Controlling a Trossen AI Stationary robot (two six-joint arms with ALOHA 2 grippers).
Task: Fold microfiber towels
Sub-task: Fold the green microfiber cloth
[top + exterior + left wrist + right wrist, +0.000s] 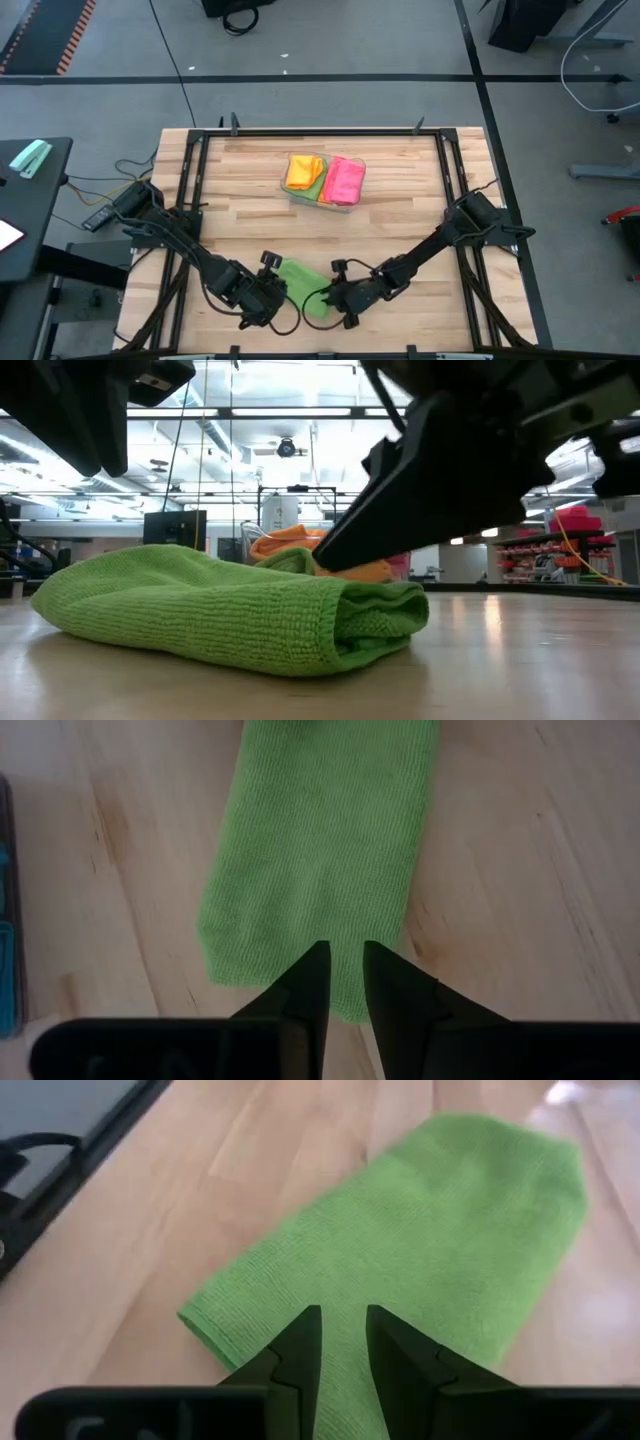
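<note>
Wooden planks of the table [400, 230] carry a green towel [303, 283], folded into a long narrow strip near the front edge, between the two arms. On its left, the left gripper [340, 982] hangs over one short end with its fingers parted by only a narrow slit and no cloth visibly pinched between them; on its right, the right gripper [342, 1342] sits over the other end in the same near-closed way, also empty as far as I can see. If either one grabs only the top layer, the fold would likely peel open or skew as it lifts. Farther back, the clear tray [300, 195] holds an orange towel [303, 169] and a pink towel [343, 180], with green showing between them.
</note>
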